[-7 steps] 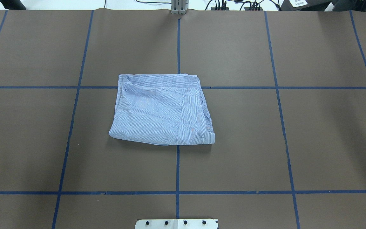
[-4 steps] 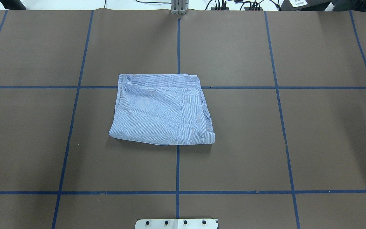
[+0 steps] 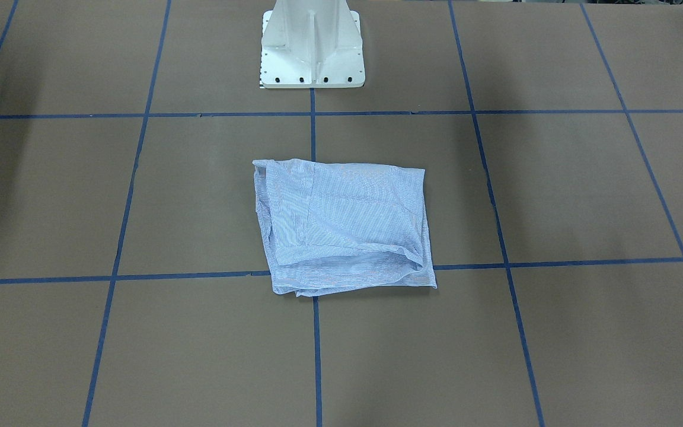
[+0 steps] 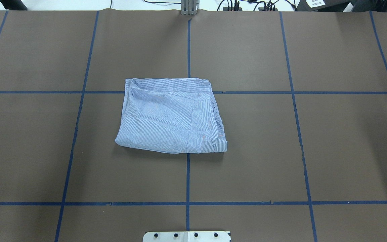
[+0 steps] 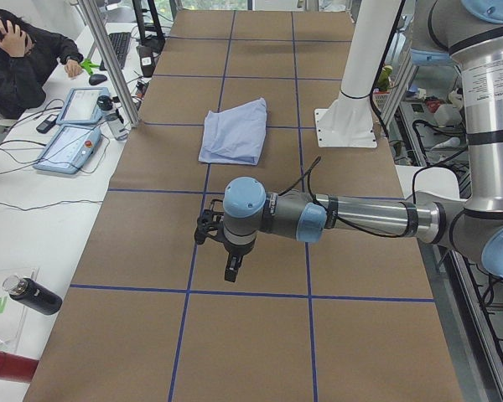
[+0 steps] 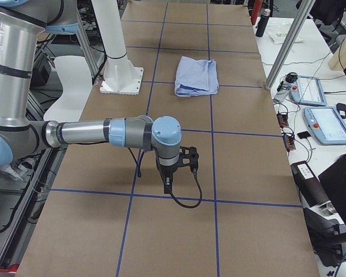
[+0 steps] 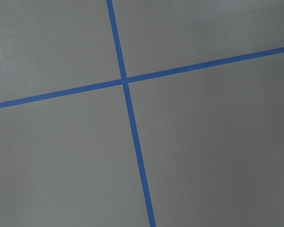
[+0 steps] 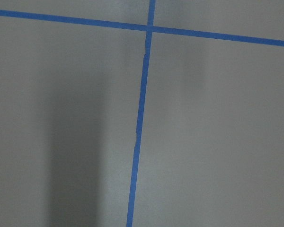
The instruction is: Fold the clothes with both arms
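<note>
Near the middle of the surface [image 4: 348, 151]: a folded shirt [image 4: 171, 116], with both arms out at the ends.
At the crossing of two blue tape lines [image 4: 188, 50] the light blue striped shirt [image 3: 344, 228] lies flat in a rough rectangle, layers slightly uneven along one side, just in front of the white pedestal base [image 3: 312, 47]. The left tool [image 5: 231, 272] hangs point-down over bare brown paper, well apart from the shirt [image 5: 235, 130]; the right tool [image 6: 168, 184] does likewise at the opposite end. Whether either tool is released or clenched cannot be told. Both wrist views show only paper and tape. A person [image 5: 17, 59] sits at a side desk.
</note>
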{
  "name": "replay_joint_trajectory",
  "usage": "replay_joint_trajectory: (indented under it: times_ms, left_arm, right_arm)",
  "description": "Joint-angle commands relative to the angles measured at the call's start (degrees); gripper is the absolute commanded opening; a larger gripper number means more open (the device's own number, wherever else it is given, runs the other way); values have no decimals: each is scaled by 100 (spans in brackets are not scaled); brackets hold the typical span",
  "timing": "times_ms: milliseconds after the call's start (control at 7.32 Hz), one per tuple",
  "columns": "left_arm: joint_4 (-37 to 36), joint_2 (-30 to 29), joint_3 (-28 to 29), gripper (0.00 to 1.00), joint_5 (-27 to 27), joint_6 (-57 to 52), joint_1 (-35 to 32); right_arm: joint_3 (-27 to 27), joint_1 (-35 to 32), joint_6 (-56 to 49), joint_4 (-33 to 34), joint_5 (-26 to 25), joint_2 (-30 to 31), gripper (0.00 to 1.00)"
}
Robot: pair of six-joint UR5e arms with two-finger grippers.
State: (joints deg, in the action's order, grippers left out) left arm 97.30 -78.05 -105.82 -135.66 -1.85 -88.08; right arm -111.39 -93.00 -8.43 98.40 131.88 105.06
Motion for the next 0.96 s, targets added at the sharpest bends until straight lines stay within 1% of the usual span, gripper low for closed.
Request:
replay_joint_trajectory:
  times_ms: [0,273,410,683,819]
  left_arm:
    - [0,89,-17,100,-5,18,-7]
    - [-9,80,-17,100,4,36,2]
    - [-18,97,-9,100,-5,36,-7]
    - [-18,351,-26,100,-13,36,-7]
    - [-18,448,17,100,-344,53,-7]
  right_arm:
    - [82,18,584,-581,-31,50,100]
    - [310,211,1017,-1233,-84,120,100]
    - [311,429,1289,-1340,-101,120,100]
    - [311,511,1248,-1358,-75,120,100]
    - [311,511,1248,-1376,-66,129,100]
